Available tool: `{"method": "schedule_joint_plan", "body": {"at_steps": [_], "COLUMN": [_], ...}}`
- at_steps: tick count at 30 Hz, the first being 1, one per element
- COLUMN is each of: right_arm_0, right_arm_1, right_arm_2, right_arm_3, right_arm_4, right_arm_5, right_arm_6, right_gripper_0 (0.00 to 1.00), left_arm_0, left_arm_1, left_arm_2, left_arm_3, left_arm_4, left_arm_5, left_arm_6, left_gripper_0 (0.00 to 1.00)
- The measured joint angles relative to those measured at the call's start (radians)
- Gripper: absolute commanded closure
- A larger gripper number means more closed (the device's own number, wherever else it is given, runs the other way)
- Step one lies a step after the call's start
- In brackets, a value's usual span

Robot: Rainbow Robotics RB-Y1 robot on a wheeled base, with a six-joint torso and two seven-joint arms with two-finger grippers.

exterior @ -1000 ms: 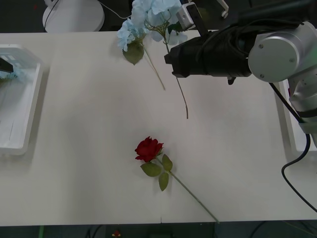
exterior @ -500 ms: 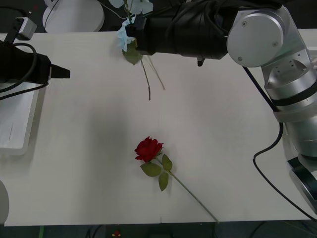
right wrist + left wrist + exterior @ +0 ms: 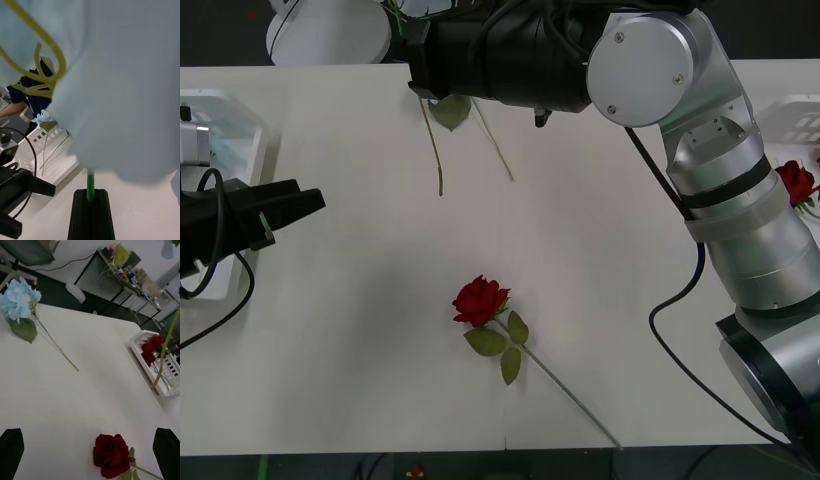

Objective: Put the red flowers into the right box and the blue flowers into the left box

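My right gripper reaches across the back of the table, shut on the green stem of a pale blue flower; its thin stem hangs down above the table. A second blue flower lies on the table at the back, its leaf showing under my right arm. A red flower lies in the middle near the front. My left gripper hovers open by the left box, which holds a blue flower. The right box holds red flowers.
My right arm's silver links span the table's right side above the right box. A white round base stands behind the table's back edge. Bare tabletop surrounds the lone red flower.
My right arm has swung left across the back of the table, carrying the blue flower. My left gripper has come in from the left and moved toward the front, off the left box.
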Motion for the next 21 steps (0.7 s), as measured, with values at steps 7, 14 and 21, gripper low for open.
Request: {"method": "schedule_joint_plan", "body": {"at_steps": [7,14,21], "right_arm_0": [0.0,0.0,0.0], "right_arm_1": [0.002,0.002,0.002], "right_arm_2": [0.021,0.049,0.057], "right_arm_3": [0.001,0.001,0.002], "right_arm_4": [0.001,0.002,0.002], "right_arm_5": [-0.033,-0.052,-0.053], "right_arm_6": [0.0,-0.006,-0.018], "right_gripper_0": [1.0,1.0,1.0], "left_arm_0": [0.083,0.083,0.063], "left_arm_1": [0.0,0.0,0.0], "left_arm_2": [-0.186,-0.382,-0.498], "left_arm_3": [-0.001,-0.056,-0.092], "left_arm_4": [0.269,0.309,0.31], "left_arm_5": [-0.245,-0.471,-0.625], "left_arm_6": [-0.117,-0.28,-0.329], "left_gripper_0": [0.0,0.03,0.03]}}
